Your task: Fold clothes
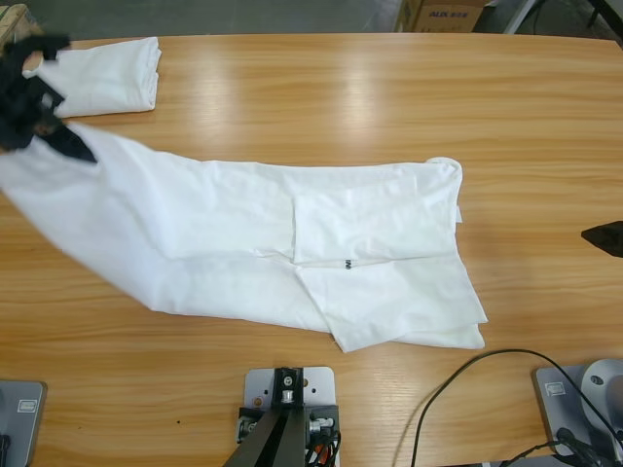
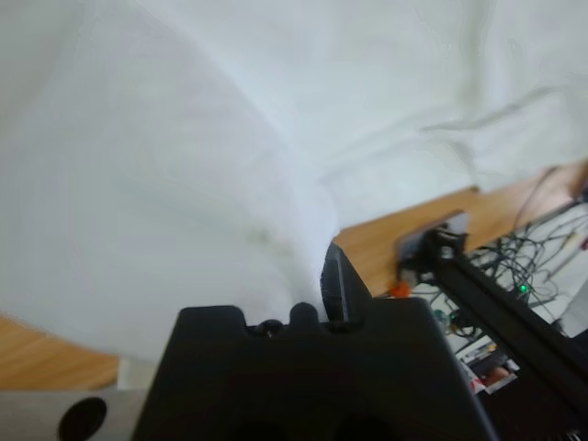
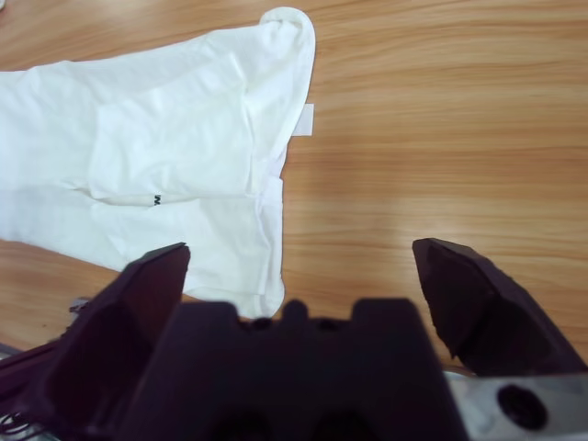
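Long wooden table (image 1: pixel 389 107) under two white shirts. Spread shirt (image 1: pixel 243 243) stretched across the middle, half folded — a sleeve panel turned in near the centre, a tiny dark mark (image 1: pixel 343 263) printed at its lower edge. Right end flat on the table, layers overlapping toward the near edge; a small white tag poking out at the right side. Left end lifted off the wood, drawn up toward the far left corner.

Left hand (image 1: pixel 39 107) at that left edge, clamped on the raised cloth; from its wrist camera, fabric bunched right at the black jaws and filling nearly all of the view.

Right hand (image 3: pixel 299 266) spread wide, holding nothing, over bare wood just off the shirt's right end — only a dark tip of it showing at the right edge from above.

Second shirt (image 1: pixel 107 73) folded into a neat rectangle at the far left corner, beside the left hand, apart from the spread one.
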Motion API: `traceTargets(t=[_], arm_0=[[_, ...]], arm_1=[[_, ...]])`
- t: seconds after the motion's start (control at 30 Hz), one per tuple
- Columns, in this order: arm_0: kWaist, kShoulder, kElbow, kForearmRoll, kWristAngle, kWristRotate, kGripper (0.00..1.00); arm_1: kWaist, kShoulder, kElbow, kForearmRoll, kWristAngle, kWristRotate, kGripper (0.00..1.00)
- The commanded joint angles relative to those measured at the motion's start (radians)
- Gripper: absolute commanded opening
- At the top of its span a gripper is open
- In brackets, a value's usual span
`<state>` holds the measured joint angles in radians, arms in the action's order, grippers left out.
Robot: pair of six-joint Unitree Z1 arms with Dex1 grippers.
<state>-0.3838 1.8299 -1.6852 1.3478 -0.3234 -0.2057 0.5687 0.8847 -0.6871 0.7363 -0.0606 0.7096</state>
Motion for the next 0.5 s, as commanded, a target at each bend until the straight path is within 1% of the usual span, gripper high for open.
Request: traceTargets(t=[0.03, 0.17, 0.27, 0.37, 0.5], arm_0=[[-0.192, 0.222, -0.333, 0.143, -0.037, -0.052, 0.0], [-0.298, 0.372, -0.592, 0.249, -0.054, -0.081, 0.0], [-0.349, 0.467, -0.769, 0.308, -0.073, -0.101, 0.0], [-0.39, 0.524, -0.868, 0.31, -0.115, -0.12, 0.0], [-0.465, 0.563, -0.941, 0.31, -0.163, -0.117, 0.0]], arm_1=[[0.008, 0.043, 0.026, -0.023, -0.015, 0.008, 1.0], [0.008, 0.039, 0.026, -0.027, -0.015, 0.008, 1.0], [0.008, 0.035, 0.028, -0.03, -0.014, 0.008, 1.0], [0.008, 0.033, 0.033, -0.034, -0.013, 0.008, 1.0], [0.008, 0.039, 0.035, -0.043, -0.015, 0.008, 1.0]])
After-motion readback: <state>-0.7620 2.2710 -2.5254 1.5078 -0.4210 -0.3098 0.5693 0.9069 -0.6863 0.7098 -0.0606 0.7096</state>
